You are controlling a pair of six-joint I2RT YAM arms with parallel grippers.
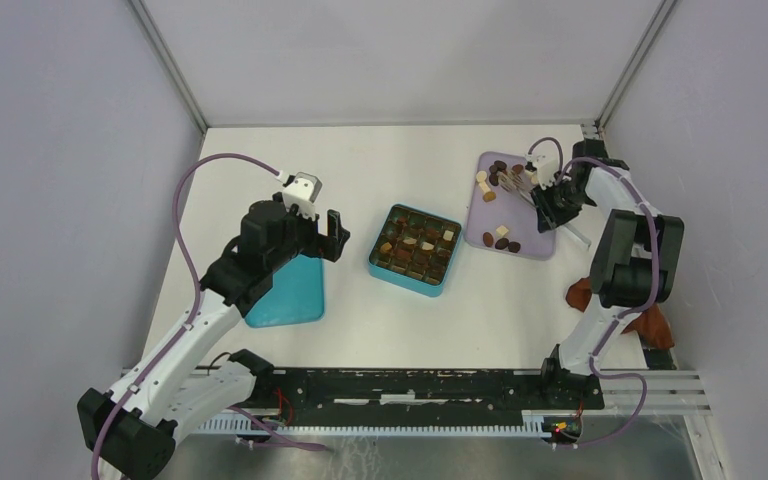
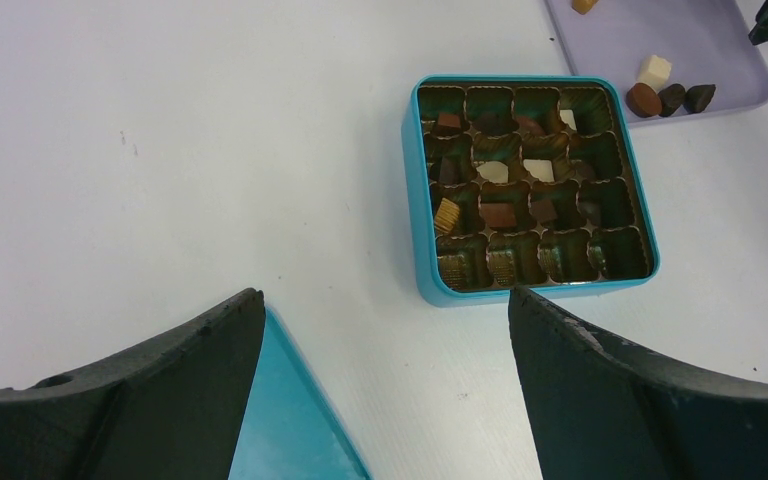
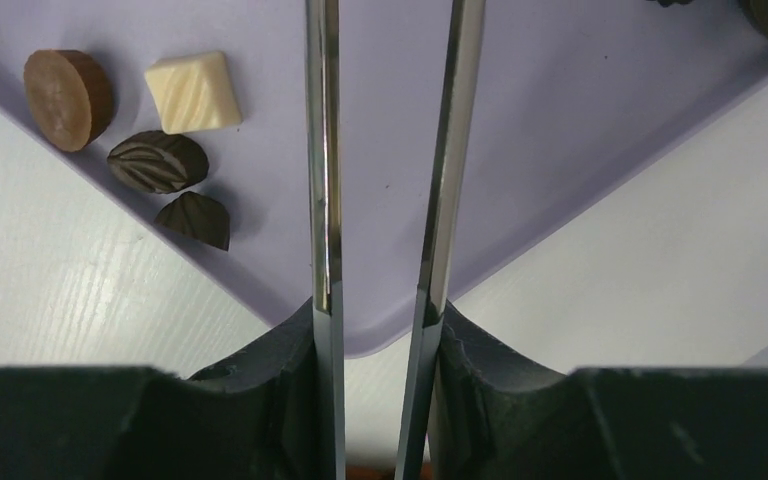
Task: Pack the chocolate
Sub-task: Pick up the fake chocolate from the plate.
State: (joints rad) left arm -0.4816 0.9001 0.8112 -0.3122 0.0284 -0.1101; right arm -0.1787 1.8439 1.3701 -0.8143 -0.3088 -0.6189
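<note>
L arm bent at elbow, reaching fwd. L gripper (image 1: pixel 332 234) hangs over far edge of teal lid (image 1: pixel 285 292), which lies flat on counter (image 1: pixel 260 170); jaws wide apart, nothing btwn. Teal box (image 2: pixel 415 210) mid-counter, open, cells part-filled w/ chocolate (image 2: pixel 500 214). More pcs loose on lavender tray (image 1: pixel 535 238) just right of box. R arm folded, wrist pitched down over tray. R gripper (image 1: pixel 552 198) jaws clamped on metal tongs (image 3: pixel 326 150), blades slightly apart. Reddish-brown cloth (image 1: pixel 652 326) beside R arm.
</note>
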